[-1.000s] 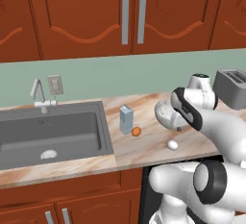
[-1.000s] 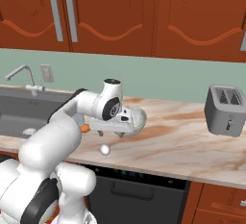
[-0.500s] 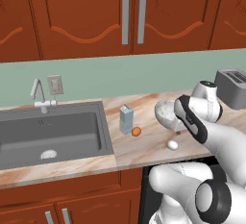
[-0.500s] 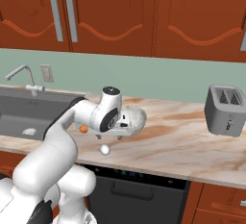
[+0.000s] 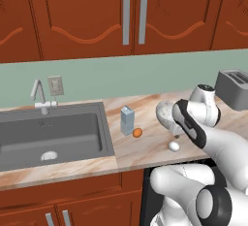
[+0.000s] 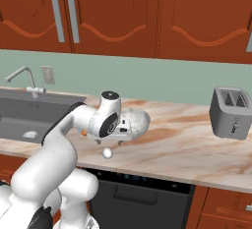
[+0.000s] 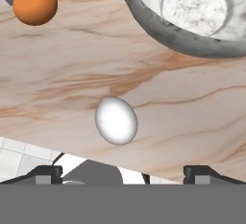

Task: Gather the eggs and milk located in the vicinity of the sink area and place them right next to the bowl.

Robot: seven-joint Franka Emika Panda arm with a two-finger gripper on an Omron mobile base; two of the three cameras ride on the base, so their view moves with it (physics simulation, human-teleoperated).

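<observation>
Hovering over the counter [image 5: 145, 147] near its front edge, w/ the gripper [image 7: 122, 172] spread wide and empty; the two finger tips stand far apart at the bottom of the hand view, nothing between them.

Positions as we read them:
- white egg [image 7: 116, 120] lies on the marble just below the bowl [image 7: 192, 11], near but not touching it, close to the counter's front lip. Also seen at [image 5: 174, 146] and [image 6: 107, 152].
- orange-brown egg [image 5: 137, 132] sits just beside the milk [image 5: 127, 121], right of the carton, between it and the bowl [image 5: 167, 113]. In the hand view it shows top left [image 7: 35, 4].
- milk upright, near the right rim of the sink [image 5: 48, 137], apart from the bowl.

Our judgement: white egg, orange egg and milk are not yet right next to the bowl.

Risks from here:
1. White egg is near the edge. A brush from the fingers or wrist on the way across could roll it off the counter; eggs roll easily on a smooth top.
2. Orange egg sits v. close to the carton. A wide approach could clip the milk and tip it, poss. toward the sink.
3. Off-centre closing on a round egg may squirt it sideways.
4. Setting things down too near the bowl may nudge the bowl or the white egg.
</observation>
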